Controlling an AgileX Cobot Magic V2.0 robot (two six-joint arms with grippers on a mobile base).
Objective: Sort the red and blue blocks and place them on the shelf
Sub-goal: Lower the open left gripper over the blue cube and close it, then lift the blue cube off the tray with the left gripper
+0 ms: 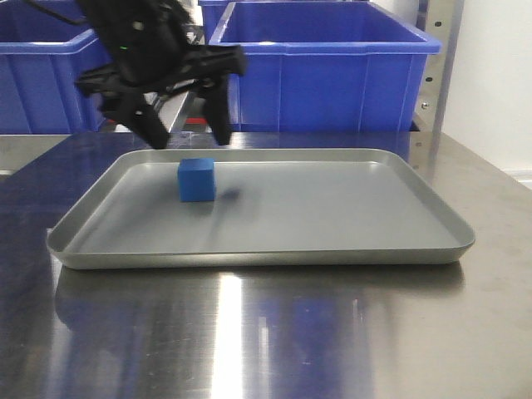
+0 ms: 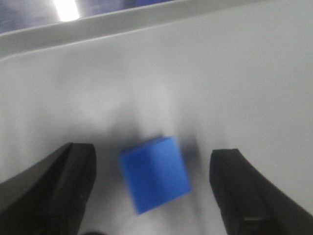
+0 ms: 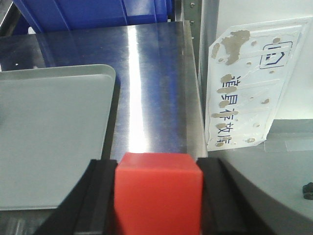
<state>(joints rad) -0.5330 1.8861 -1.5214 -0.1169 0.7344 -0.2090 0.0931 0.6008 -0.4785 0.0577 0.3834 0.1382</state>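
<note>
Blue block [image 1: 197, 180] beneath spread left gripper [image 1: 191, 140]; right gripper [image 3: 157, 169] clamps red block [image 3: 159, 196].

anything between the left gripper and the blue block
Nothing visible. The left gripper is open just above the blue block on the tray. Its fingers are spread wider than the block, with only bare tray in the gaps.

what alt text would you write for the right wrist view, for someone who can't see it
A red block is clamped between two black fingers at the bottom centre. Beyond it are the corner of a grey tray on the left and a shiny steel tabletop, with a blue bin at the top and a peeling label with Chinese characters on the right.
</note>
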